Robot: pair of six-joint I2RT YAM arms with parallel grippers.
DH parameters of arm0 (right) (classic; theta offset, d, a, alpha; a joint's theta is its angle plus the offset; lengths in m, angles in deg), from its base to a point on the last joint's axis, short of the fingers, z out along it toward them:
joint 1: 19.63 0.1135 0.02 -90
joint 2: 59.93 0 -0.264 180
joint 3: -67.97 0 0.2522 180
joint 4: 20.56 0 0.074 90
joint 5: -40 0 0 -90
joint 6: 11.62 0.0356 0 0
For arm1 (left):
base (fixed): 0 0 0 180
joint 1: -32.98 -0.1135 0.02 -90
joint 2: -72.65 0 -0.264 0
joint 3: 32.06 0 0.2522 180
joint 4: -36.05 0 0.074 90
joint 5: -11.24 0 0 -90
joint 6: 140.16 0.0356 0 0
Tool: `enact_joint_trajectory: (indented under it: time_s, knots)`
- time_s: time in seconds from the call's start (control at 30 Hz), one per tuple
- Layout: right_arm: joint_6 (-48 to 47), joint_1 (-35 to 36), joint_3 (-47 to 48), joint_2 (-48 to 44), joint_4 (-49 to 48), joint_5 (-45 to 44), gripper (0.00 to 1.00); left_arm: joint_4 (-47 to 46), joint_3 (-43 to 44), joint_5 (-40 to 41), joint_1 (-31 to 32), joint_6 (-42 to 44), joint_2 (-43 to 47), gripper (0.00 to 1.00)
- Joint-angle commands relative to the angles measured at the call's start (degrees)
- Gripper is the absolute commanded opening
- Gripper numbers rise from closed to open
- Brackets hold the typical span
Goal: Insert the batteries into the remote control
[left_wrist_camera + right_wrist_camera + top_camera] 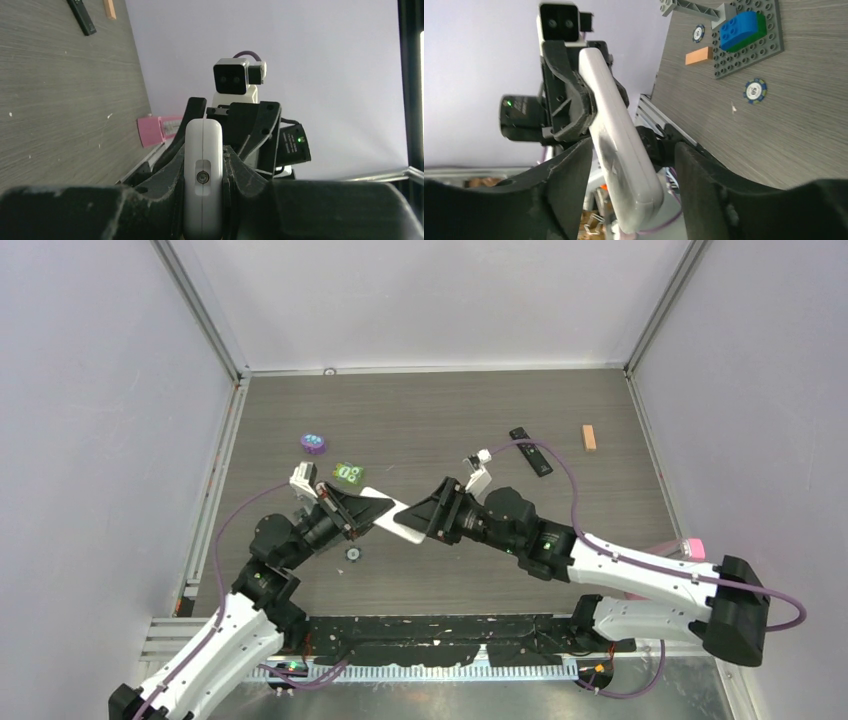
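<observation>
**White remote held off the table, no cells in sight**

The smooth white rounded plastic remote control [398, 521] bridges both hands, clear of the table [440, 410]. The left gripper [366, 508] is clamped on its broad flat faces. The right gripper [432, 517] straddles the other end, fingers apart with a gap showing.

My read: a light, stiff, slick shell. Pinch the broad faces and keep off the edge with the recessed screw [202, 176].

No batteries visible in any view. A slim black remote [531, 451] lies well beyond the right gripper.

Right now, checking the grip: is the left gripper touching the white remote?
Touching. The left wrist view shows the white remote wedged between the fingers of the left gripper, no gap on either side.
</observation>
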Motion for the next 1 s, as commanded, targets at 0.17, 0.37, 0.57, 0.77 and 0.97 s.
enact_joint_trajectory:
  time_s: [0.17, 0.37, 0.57, 0.77, 0.97]
  knots:
    - [-16.14, 0.64, 0.59, -18.46, 11.63, 4.06, 0.94, 8.77, 6.61, -4.73, 0.89, 10.59, 4.91, 0.00]
    - [-30.47, 0.62, 5.75, -22.70, 23.40, 9.58, 0.96, 10.71, 11.55, -13.55, 0.72, 18.03, 2.58, 0.00]
    - [-43.32, 0.64, 10.36, -17.91, 27.96, 17.55, 0.95, 11.09, 16.80, -24.51, 0.72, 23.91, -2.00, 0.00]
    - [-46.66, 0.68, 13.35, -10.74, 23.47, 23.72, 0.77, 7.31, 17.98, -31.12, 0.72, 25.81, -5.08, 0.00]
    - [-49.22, 0.74, 17.68, -5.90, 24.02, 26.73, 0.67, 6.72, 19.02, -32.80, 0.70, 26.49, -6.61, 0.00]
